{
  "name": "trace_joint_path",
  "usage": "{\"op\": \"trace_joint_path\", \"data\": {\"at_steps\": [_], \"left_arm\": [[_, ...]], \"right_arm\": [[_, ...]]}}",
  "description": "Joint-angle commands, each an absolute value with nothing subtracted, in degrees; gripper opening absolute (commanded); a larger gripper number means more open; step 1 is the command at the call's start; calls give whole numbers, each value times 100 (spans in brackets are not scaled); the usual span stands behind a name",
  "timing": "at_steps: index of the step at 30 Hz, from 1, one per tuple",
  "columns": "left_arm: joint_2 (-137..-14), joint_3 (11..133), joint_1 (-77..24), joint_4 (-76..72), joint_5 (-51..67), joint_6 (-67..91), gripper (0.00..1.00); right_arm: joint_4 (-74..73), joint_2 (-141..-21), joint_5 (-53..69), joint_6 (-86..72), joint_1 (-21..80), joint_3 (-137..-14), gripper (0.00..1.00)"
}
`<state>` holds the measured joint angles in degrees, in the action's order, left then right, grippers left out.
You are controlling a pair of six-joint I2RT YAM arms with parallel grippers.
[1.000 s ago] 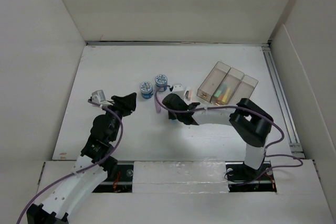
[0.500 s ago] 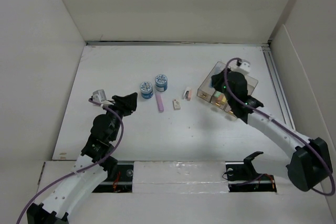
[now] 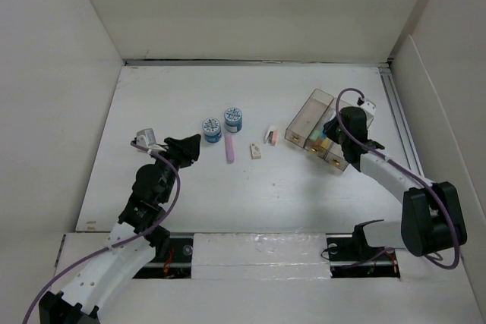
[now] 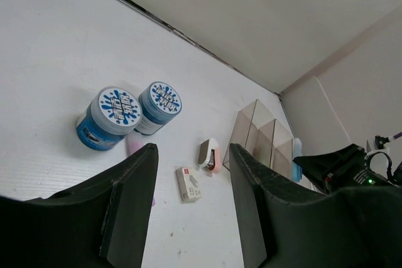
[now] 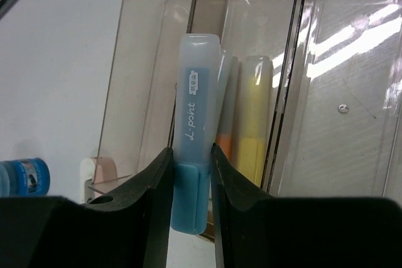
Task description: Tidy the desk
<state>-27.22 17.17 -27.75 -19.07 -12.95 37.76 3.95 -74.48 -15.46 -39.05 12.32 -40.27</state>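
– Starting with surface and room: what's there?
– White matte tabletop (image 3: 175, 96), white panel walls (image 3: 250, 5) on three sides, metal rail (image 3: 402, 134) along the right edge. It fills the floor of the enclosure and carries everything.
– Items?
– Two blue jars (image 3: 212, 129) (image 3: 233, 118) side by side mid-tabletop, pink marker (image 3: 229, 148) just beside them, small white eraser (image 3: 256, 151), mini stapler (image 3: 270, 136). Clear three-compartment tray (image 3: 311, 108) far right.
– Left arm?
– Bent low on the left, left hand (image 4: 193, 152) above the tabletop, aimed at the jars but apart from them. Jaws spread, nothing between them.
– Right arm?
– Reaches up the right side, elbow near the front, wrist over the tray.
– Right hand?
– Right hand (image 5: 190, 174) is clamped on a blue highlighter (image 5: 196, 130), lengthwise, barrel end sticking out over the tray, lined up with the divider between the left and middle compartments.
– Touching the tray?
– Can't tell.
– Anything inside?
– Yellow highlighter (image 5: 254, 111) in the middle compartment, an orange one alongside it.
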Motion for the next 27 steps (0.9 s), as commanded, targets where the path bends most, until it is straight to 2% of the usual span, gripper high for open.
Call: {"op": "trace_joint_path", "data": {"at_steps": [1, 2, 5, 6, 7, 11, 13, 14, 15, 16, 19, 20, 22, 23, 24, 27], "left_arm": [[-2733, 1863, -2795, -2189, -1266, 3674, 45], [-2742, 1872, -2795, -2197, -1248, 3683, 45], [-2760, 1846, -2795, -2259, -1239, 3674, 45], [-2786, 1863, -2795, -2241, -1239, 3683, 45], [-2795, 1881, -2795, -2206, -1222, 3683, 45], [-2769, 1846, -2795, -2250, -1222, 3683, 45], [-2751, 1872, -2795, -2189, -1230, 3691, 45], [-2734, 1872, -2795, -2197, -1230, 3691, 44], [-2672, 1846, -2795, -2197, -1248, 3700, 44], [-2637, 1828, -2795, -2197, -1283, 3718, 44], [-2418, 1784, -2795, -2031, -1608, 3840, 43], [-2347, 1775, -2795, -1961, -1713, 3910, 43], [-2040, 1688, -2795, -1925, -1933, 3946, 43], [-1961, 1635, -2795, -1934, -2003, 3964, 43], [-1803, 1583, -2795, -1890, -2082, 3999, 43], [-1688, 1565, -2795, -1942, -1978, 3955, 43]], "right_arm": [[616, -7506, -1467, -4051, 1178, -4087, 28], [563, -7497, -1520, -4069, 1178, -4096, 36], [536, -7357, -1591, -4078, 1178, -4061, 46], [545, -7304, -1626, -4078, 1178, -4043, 54], [545, -7199, -1643, -4061, 1178, -4052, 57], [675, -6796, -1810, -3938, 1598, -4026, 60], [974, -6654, -1715, -3719, 2088, -3929, 41], [1306, -6645, -1627, -3631, 2292, -3894, 28], [1353, -6749, -1435, -3552, 2485, -3954, 9], [1345, -6889, -1372, -3412, 2714, -4068, 1], [1126, -7837, -1222, -3034, 3733, -4762, 0], [881, -8118, -1335, -2980, 4231, -5190, 2], [713, -8901, -1510, -2848, 4656, -5588, 18], [520, -9156, -1660, -2839, 4824, -5781, 36], [440, -9393, -1661, -2821, 5051, -6175, 44], [36, -10281, -1687, -2812, 5238, -6722, 61]]}}
